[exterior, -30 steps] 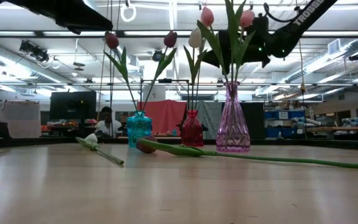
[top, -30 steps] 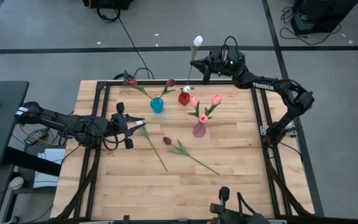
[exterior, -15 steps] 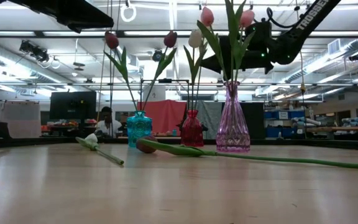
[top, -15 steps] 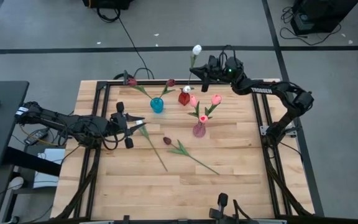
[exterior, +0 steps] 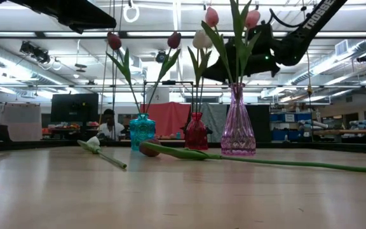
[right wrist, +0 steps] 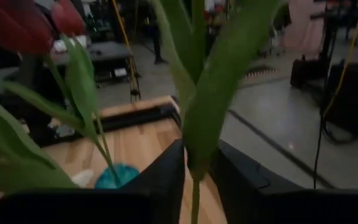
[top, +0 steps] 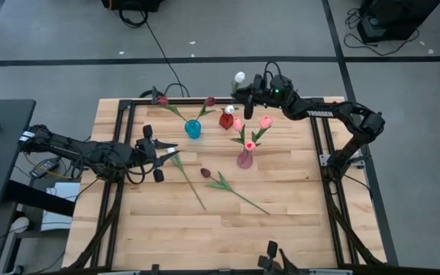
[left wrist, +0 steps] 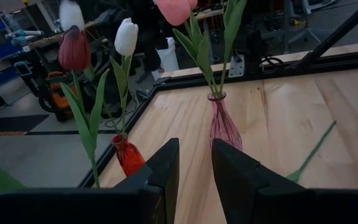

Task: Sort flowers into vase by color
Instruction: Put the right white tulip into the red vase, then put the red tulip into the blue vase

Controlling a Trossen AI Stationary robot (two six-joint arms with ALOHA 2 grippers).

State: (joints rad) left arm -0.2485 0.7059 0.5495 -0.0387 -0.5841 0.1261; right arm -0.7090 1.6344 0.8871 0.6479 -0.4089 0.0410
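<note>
Flowers: nine tulips, three vases. Ahead of the left gripper, whose narrowly parted fingers touch a white tulip lying between them, stands the pink vase with three pink; the red with two white; the blue with two maroon. One maroon tulip lies flat. Right gripper straddles a white stem; grip unclear.

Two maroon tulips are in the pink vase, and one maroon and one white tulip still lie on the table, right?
Not quite. The two maroon tulips stand in the blue vase, as the high view shows; the pink vase holds pink ones. The rest is right: a maroon tulip and a white tulip still lie on the table.
</note>
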